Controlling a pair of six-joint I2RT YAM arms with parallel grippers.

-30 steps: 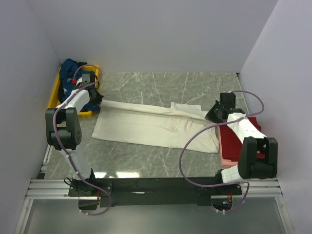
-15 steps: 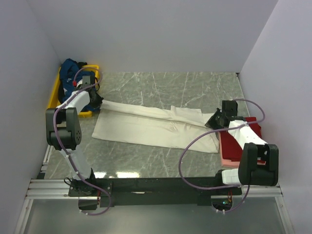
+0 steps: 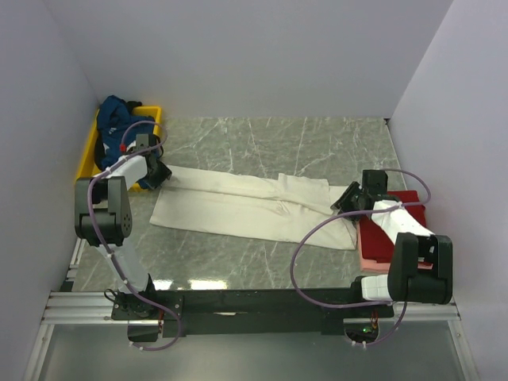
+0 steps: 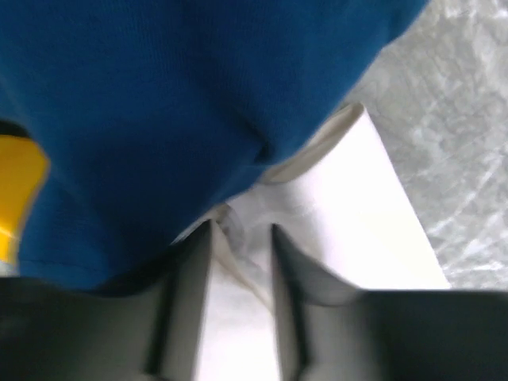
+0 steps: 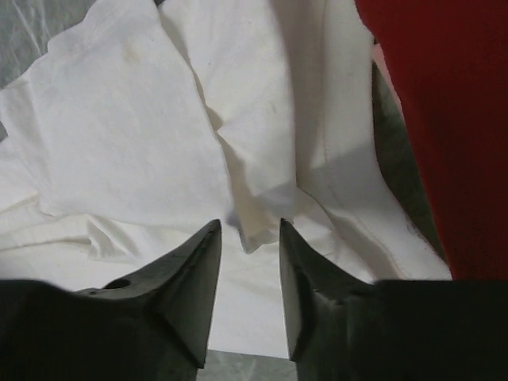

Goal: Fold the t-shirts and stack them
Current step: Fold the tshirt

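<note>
The cream-white t-shirt [image 3: 246, 208] lies stretched out long across the table, its far edge folded over toward me. At its left end my left gripper [image 3: 163, 172] sits low, jaws apart, a cloth ridge [image 4: 230, 238] loose between them [image 4: 240, 228]. My right gripper [image 3: 343, 202] is at the right end, jaws apart [image 5: 248, 226] around a slack fold tip of the white cloth [image 5: 119, 143]. The red t-shirt [image 3: 373, 236] lies folded on the pale pink one [image 3: 369, 260] at the right. The dark teal-blue t-shirt [image 3: 115, 111] is bunched in the tray and hangs close over the left wrist camera [image 4: 198, 79].
The yellow tray [image 3: 89, 147] stands at the far left against the wall, right beside my left gripper. Red cloth [image 5: 444, 103] borders the white shirt next to my right gripper. White walls close in the table on three sides.
Both grippers were shut on the cream shirt's ends and have opened. They came down and toward me, laying the lifted edge onto the shirt.
</note>
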